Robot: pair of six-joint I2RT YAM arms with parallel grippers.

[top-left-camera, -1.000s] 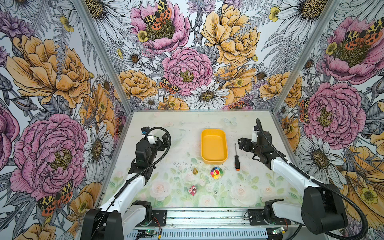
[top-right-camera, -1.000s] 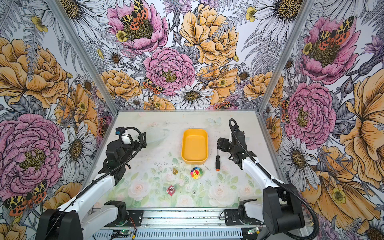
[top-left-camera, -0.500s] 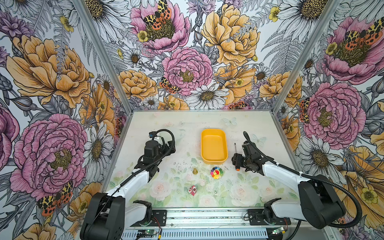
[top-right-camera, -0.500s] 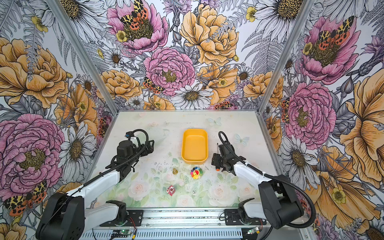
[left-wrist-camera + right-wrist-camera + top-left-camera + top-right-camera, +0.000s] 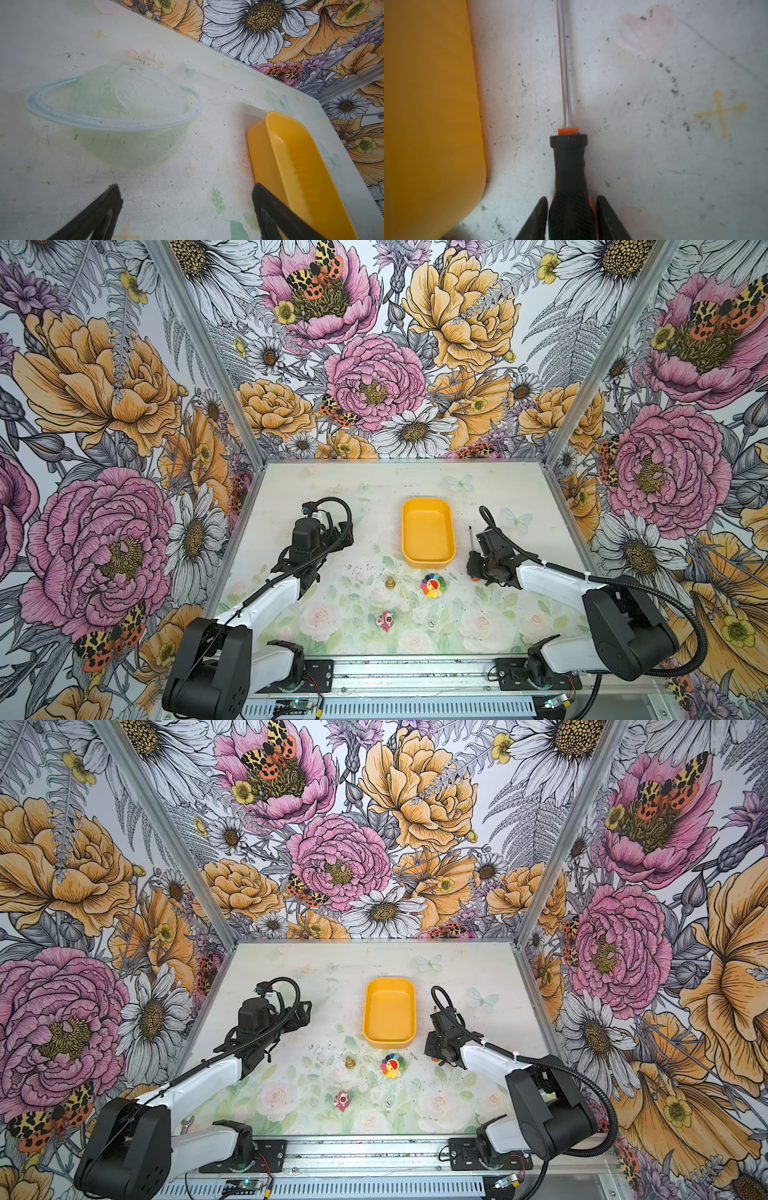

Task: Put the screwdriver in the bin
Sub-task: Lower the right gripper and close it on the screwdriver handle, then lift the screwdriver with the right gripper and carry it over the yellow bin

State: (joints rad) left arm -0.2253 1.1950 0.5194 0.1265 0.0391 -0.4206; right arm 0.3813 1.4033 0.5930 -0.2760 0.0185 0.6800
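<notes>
State of right claw point(image 5: 571, 199): narrow, closed on the black handle of the screwdriver point(image 5: 569, 166), pads point(image 5: 538, 218) against both flanks. Screwdriver flat on the counter point(image 5: 654, 145), thin shaft pointing straight ahead of the claw, orange collar at the shaft root. Just beside this claw, on the side toward the left arm: the bin point(image 5: 429, 104), yellow-orange, parted from the shaft by a strip of scuffed, speckled counter.

State of left claw point(image 5: 186, 187): wide, holding nothing, above the counter, with the bin's long wall just past one fingertip.

Behind the right claw, toward the base, in a top view: multicoloured flower toy point(image 5: 433, 586), small brass piece point(image 5: 390, 582), red-and-white trinket point(image 5: 385, 620). All apart from the bin and off the line from screwdriver to bin.

Against one second ago: right claw lowered from a raised position onto the handle and narrowed from wide; left claw advanced toward the bin; screwdriver and bin unmoved.
</notes>
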